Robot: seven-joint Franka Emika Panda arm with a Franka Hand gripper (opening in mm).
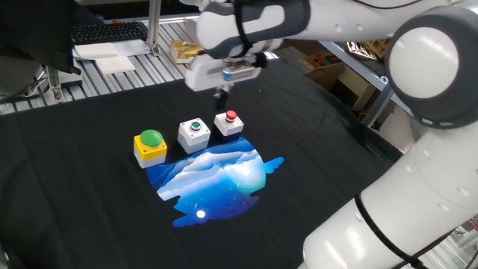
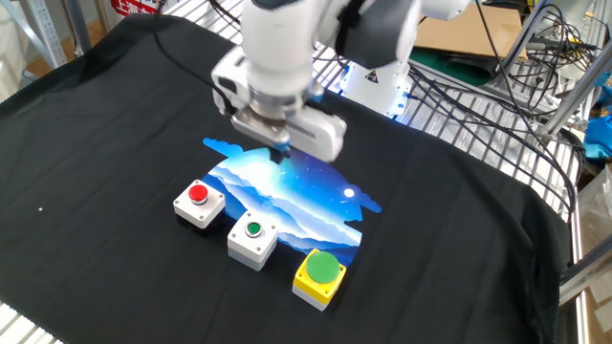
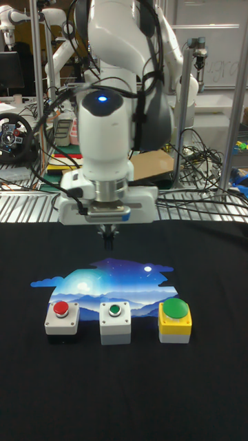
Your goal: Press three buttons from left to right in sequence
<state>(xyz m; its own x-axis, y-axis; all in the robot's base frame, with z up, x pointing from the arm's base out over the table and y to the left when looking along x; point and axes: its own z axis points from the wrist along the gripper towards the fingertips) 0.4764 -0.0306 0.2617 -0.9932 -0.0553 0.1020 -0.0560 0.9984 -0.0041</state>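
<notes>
tool [image 1: 222, 98] points straight down, hovering above the blue printed picture.

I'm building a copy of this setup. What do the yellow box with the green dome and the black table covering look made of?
Yellow box: likely molded plastic, with smooth uniform faces and a slightly glossy green dome. Black covering: appears to be matte cloth, showing soft wrinkles and draping at the table edge, with a printed blue mountain picture.

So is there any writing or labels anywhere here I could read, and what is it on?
None can be read.
Red sign at the top edge of the other fixed view: white characters, cut off and blurred.
Whiteboard behind the arm: faint scrawl, illegible.
The three button boxes: no lettering visible.
</notes>
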